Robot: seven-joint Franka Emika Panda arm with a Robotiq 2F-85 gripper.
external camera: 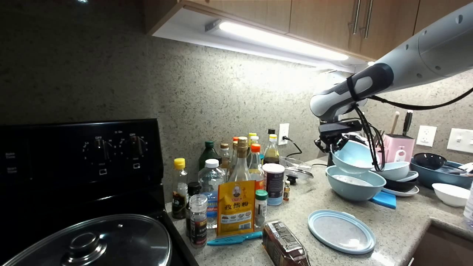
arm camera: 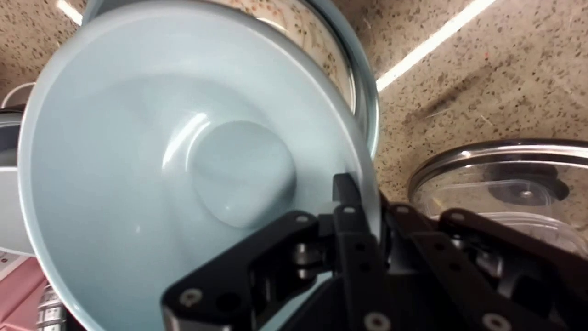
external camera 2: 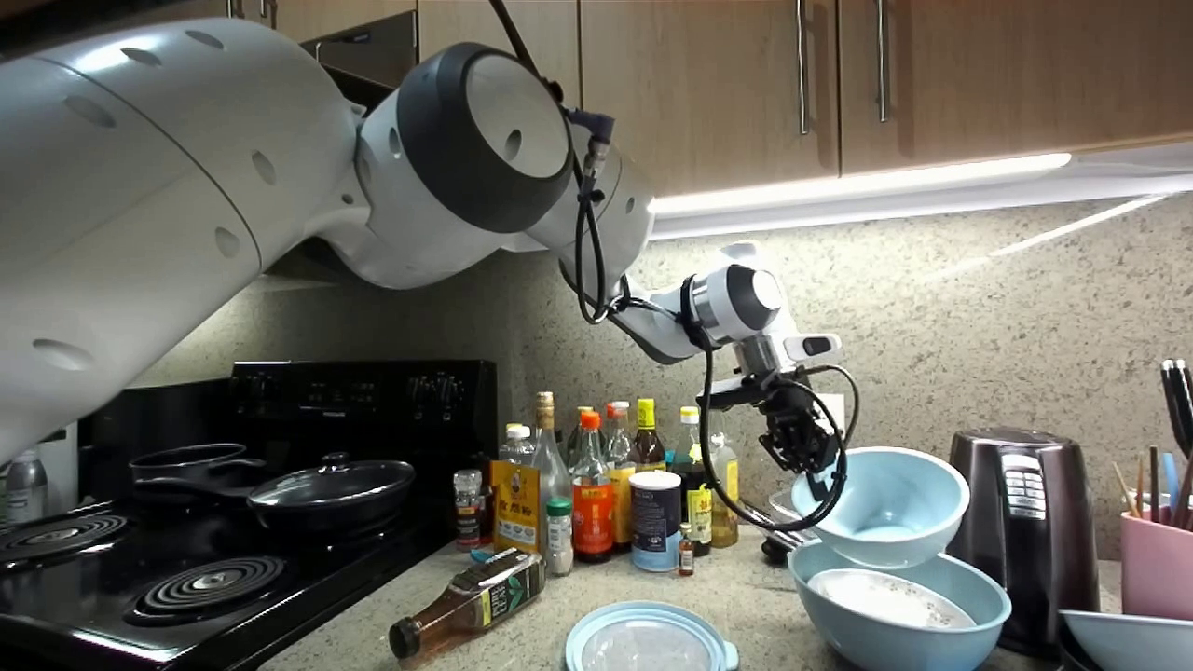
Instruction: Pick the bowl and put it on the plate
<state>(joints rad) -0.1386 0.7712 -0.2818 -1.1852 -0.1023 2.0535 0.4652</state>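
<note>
Black jointed claw (arm camera: 366,202) pinches deep, glossy, pale blue-green bowl (arm camera: 197,156) by its rim, presumably leaving base free for landing; outer contact unclear.

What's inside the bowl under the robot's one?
A white patterned dish is in the lower bowl. In the wrist view, the held bowl hides much of it. What's underneath the dish can't be seen.

We've got pale blue on the bowl (arm camera: 197,179) and the plate (external camera: 342,229), black on the gripper (arm camera: 366,194), orange flecks dotting a white dish (arm camera: 313,41), and dark speckles all over the counter (external camera: 297,210)!
</note>
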